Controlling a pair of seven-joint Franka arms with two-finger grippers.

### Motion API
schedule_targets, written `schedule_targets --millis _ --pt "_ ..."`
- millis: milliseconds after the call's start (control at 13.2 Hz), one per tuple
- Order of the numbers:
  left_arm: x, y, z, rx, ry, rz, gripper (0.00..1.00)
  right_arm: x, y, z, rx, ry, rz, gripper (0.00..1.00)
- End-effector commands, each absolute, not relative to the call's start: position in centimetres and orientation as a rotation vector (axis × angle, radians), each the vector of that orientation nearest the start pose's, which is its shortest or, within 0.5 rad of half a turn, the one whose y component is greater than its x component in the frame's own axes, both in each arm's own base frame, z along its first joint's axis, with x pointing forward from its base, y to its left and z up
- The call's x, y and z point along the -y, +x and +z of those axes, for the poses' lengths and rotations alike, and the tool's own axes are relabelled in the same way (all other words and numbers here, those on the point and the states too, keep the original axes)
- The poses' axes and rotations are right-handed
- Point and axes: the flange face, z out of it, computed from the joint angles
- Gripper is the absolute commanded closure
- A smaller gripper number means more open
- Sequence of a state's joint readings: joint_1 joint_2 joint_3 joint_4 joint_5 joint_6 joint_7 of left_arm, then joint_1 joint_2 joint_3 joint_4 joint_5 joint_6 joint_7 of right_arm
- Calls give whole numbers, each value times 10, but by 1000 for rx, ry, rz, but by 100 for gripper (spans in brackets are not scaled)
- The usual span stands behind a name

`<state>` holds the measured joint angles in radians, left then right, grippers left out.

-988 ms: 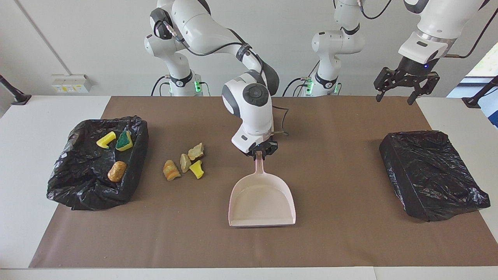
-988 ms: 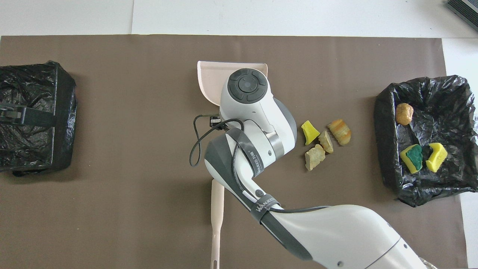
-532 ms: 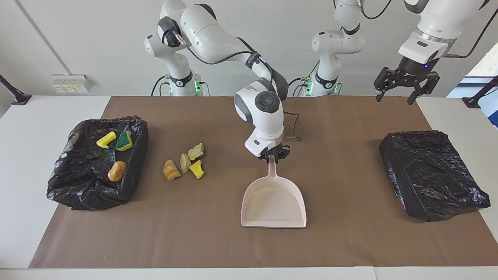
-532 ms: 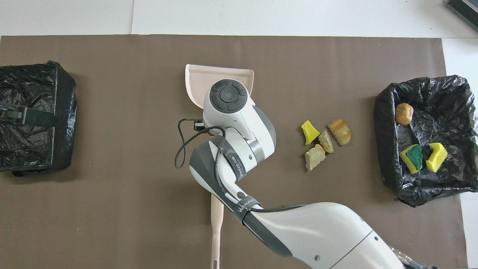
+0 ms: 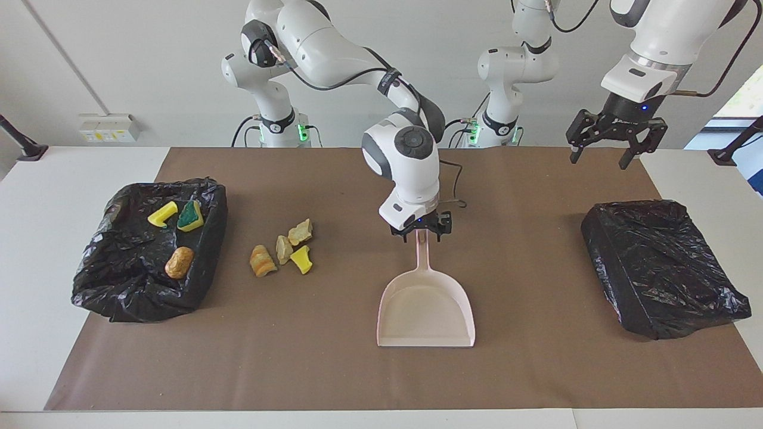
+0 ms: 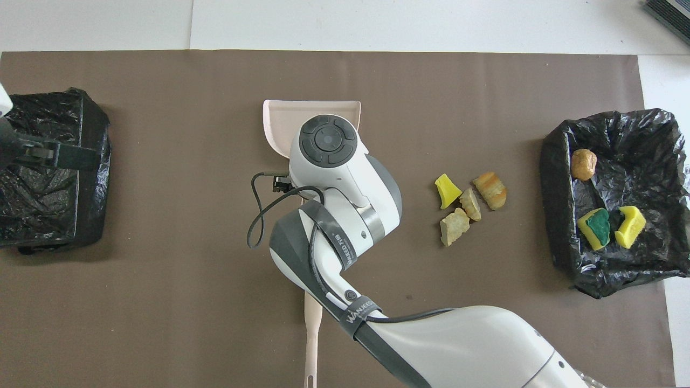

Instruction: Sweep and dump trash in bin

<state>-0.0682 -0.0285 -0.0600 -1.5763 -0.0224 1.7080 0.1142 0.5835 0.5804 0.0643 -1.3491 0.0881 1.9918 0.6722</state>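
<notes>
Now trash scraps (image 5: 284,249) lying in cluster on brown mat (image 5: 524,369), beside open bin (image 5: 149,250) already holding three pieces. Dustpan (image 5: 426,307) resting flat mid-table; right gripper (image 5: 421,231) straddling its handle, jaws spread, gripping nothing. Left gripper (image 5: 608,140) waiting over mat edge, jaws wide, empty. Next probably needing brush (image 6: 312,334).

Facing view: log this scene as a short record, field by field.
dustpan: flat on the brown mat, mid-table, pan empty
right gripper: at the dustpan handle's end, fingers spread to either side of it
left gripper: open, up in the air toward the closed black bag
loose trash: four scraps on the mat, between dustpan and bin
bin: open black-lined bin at the right arm's end
trash in bin: three pieces
brush: its handle shows nearer to the robots than the dustpan
</notes>
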Motion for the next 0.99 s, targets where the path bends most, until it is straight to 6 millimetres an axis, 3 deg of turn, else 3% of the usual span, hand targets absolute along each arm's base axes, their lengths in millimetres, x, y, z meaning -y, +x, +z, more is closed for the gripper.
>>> schedule_targets --millis 0,228,532,608,760,912 --pt "95 572 634 -426 -3127 -283 0 -410 533 421 -105 -3017 84 0" --pt "149 593 595 -529 -3122 -303 0 -416 468 442 -24 -3043 137 0" --pt "222 609 533 -428 -3161 -332 0 -424 381 424 67 -3021 316 0" --pt "242 608 521 -419 -3169 -329 0 -417 363 414 66 -3039 348 0" --pt "284 606 483 -376 -3189 -299 0 -430 325 380 73 -3026 422 0" --pt "308 602 453 -327 -3208 -292 0 -435 296 354 53 -3028 400 0"
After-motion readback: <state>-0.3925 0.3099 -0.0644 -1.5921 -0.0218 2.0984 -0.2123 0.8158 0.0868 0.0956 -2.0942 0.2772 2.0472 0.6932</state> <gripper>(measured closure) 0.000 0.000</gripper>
